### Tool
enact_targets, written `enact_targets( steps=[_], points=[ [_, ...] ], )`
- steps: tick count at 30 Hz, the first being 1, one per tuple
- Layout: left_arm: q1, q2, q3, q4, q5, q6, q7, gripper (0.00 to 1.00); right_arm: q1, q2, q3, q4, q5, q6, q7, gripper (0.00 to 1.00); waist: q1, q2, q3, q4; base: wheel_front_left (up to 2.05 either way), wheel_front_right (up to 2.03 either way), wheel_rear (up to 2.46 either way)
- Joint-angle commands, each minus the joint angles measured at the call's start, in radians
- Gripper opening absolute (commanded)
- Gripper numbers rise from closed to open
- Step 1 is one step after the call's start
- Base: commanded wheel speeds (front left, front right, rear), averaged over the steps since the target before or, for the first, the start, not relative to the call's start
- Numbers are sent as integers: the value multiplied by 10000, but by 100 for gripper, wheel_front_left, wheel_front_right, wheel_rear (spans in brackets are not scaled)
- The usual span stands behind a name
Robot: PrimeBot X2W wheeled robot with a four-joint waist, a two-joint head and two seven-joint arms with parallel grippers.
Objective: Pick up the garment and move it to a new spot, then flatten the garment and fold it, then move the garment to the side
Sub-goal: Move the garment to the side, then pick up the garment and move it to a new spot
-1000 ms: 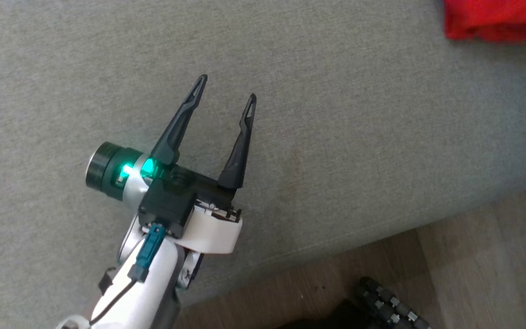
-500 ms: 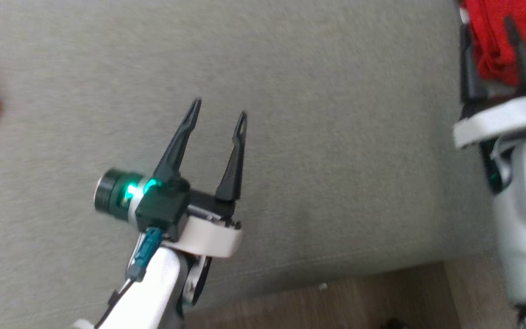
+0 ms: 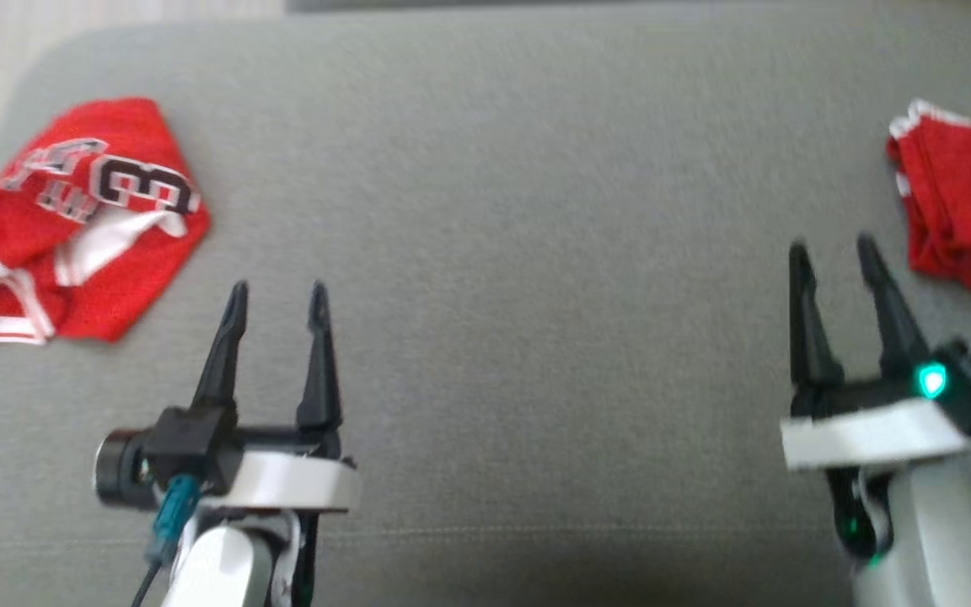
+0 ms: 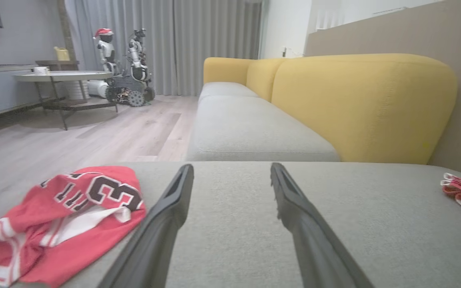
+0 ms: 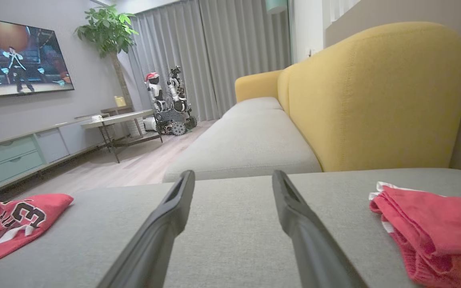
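Camera swung round, left end effector (image 3: 278, 291) and right end effector (image 3: 832, 246) spread, empty, numbered red jersey (image 3: 72, 223) crumpled

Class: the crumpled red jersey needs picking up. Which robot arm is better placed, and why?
Left. Its open left gripper sits beside the crumpled red jersey; the right gripper is far across the grey cushion.

Left arm (image 3: 217, 563) and right arm (image 3: 928, 527) point forward, jaws spread, empty.
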Motion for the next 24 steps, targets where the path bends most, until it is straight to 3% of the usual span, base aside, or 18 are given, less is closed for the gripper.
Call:
enact_targets(
  steps=[1,6,12,24],
  points=[
    [-161,-33,376,-333,53,-11,-53,100,-35,12,146,-404,-98,46,-80,100,1,-1,-535,423,0,0,0],
    [661,-46,734,-478,186,-446,-53,100,1171,303,64,-1118,-234,46,-81,100,1,-1,-1158,317,0,0,0],
    [1499,-57,956,-349,442,-789,-53,100,2101,396,129,-1139,-279,46,-81,100,1,-1,-1515,58,0,0,0],
    [1828,-66,992,-22,713,-973,-53,100,2253,421,533,-729,41,46,-81,100,1,-1,-1764,-287,0,0,0]
  ],
)
